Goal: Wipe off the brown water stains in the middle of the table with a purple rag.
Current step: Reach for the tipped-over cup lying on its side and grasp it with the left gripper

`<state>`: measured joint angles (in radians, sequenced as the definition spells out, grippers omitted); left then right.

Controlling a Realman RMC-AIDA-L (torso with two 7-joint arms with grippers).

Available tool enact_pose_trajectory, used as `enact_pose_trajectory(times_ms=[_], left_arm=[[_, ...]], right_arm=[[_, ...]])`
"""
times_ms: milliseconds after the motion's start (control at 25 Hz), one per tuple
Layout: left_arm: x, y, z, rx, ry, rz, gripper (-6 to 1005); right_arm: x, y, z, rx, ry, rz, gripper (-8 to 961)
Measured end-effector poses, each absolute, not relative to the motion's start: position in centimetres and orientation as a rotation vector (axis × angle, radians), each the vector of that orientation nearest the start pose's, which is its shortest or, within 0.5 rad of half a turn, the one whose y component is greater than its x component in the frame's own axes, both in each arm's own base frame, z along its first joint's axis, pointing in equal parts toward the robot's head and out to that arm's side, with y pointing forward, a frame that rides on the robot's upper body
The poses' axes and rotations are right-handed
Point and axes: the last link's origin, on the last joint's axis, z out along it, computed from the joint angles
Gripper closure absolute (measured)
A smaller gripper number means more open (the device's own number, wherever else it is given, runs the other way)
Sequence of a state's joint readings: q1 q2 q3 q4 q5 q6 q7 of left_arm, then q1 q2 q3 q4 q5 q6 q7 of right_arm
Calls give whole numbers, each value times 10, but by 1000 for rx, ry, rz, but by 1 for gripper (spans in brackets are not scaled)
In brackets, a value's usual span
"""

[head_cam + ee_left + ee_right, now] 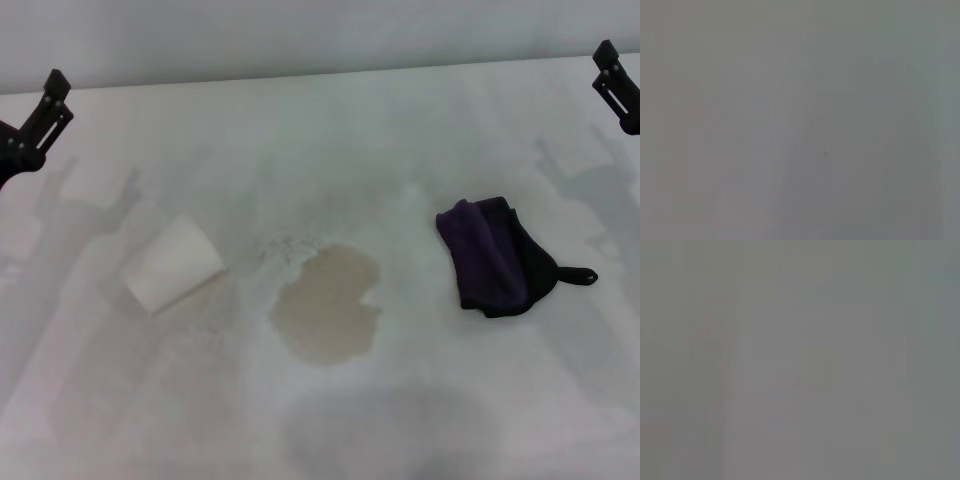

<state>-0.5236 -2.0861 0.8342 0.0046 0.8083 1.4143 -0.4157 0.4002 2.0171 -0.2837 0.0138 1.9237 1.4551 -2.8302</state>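
Note:
In the head view the brown water stain (328,305) lies as a pale tan blotchy puddle with a notch on its right edge, in the middle of the white table (450,400). The purple rag (492,255) lies folded to the right of the stain, with a black part and a small black loop at its right side. My left gripper (40,120) is raised at the far left edge. My right gripper (615,80) is raised at the far right edge. Both are far from the rag and the stain. The wrist views show only plain grey surface.
A white paper cup (172,265) lies on its side left of the stain. Faint grey smudges and the arms' shadows mark the table. The table's far edge meets a pale wall at the back.

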Motion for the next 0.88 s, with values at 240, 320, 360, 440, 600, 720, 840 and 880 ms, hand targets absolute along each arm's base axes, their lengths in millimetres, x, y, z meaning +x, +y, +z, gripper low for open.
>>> enact_pose_trajectory(times_ms=[240,320,360,440,600,720,840,880], left_arm=[[-292,333,-8,-1756,-439,-982,107],[-292,333,-8,-1756,-439,-982,107],[-292,333,-8,-1756,-439,-982,107],[-292,333,-8,-1756,-438,-983,107],[-292,333,-9,-1756,-441,-983,108],[-292,333,-9,-1754,-443,-984,108],[-292,333,-9,-1754,-442,-984,108],[-292,333,-9,-1753,-442,-984,108]], right_arm=[[350,300,38,-1567,413,808,77],[350,300,38,-1566,413,808,77],[350,300,38,-1566,412,808,78],[350,300,39,-1566,411,809,78],[351,299,39,-1569,409,808,78],[351,299,39,-1569,409,807,78],[351,298,39,-1569,410,806,78],[351,298,39,-1570,409,806,78]])
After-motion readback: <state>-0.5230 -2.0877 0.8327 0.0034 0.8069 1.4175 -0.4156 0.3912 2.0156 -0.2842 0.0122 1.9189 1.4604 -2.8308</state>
